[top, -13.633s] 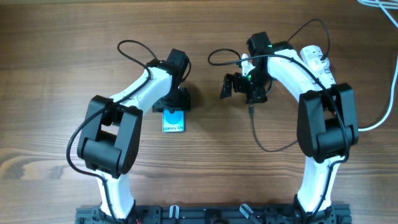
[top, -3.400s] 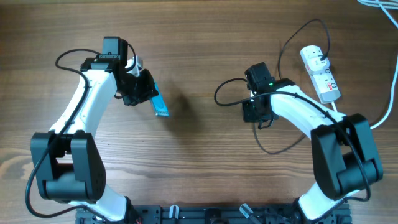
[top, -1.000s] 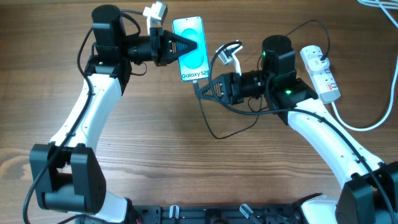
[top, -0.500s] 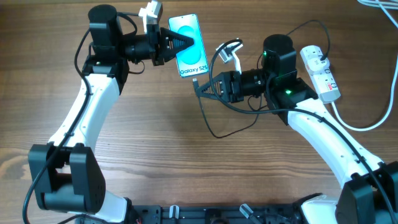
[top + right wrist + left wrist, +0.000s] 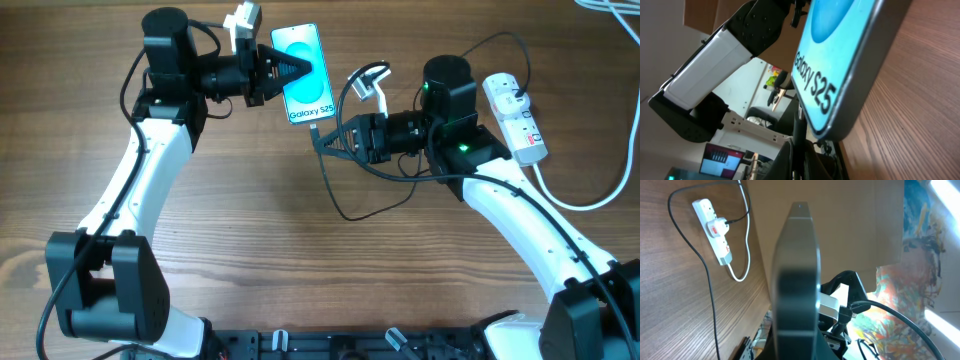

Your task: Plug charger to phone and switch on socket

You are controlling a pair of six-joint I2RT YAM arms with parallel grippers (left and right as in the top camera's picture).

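Observation:
The phone (image 5: 305,72) is held above the table with its cyan screen up, and my left gripper (image 5: 294,70) is shut on its left long edge. In the left wrist view the phone (image 5: 796,275) is edge-on between the jaws. My right gripper (image 5: 324,140) is shut on the charger (image 5: 317,131) at its connector end. In the right wrist view the charger (image 5: 800,122) reaches the bottom edge of the phone (image 5: 840,65); whether it is seated is hidden. The black cable (image 5: 372,208) loops across the table to a white plug (image 5: 513,100) in the socket (image 5: 523,128).
The socket's thick white cord (image 5: 600,195) runs off the right edge. Another white cable (image 5: 612,12) crosses the top right corner. In the left wrist view the socket (image 5: 715,230) lies far off on the wood, and the right arm (image 5: 840,300) is close behind the phone.
Over the last second the left gripper shifted the phone slightly left and up, and the right gripper followed with the charger's end. No motion in the last half second.

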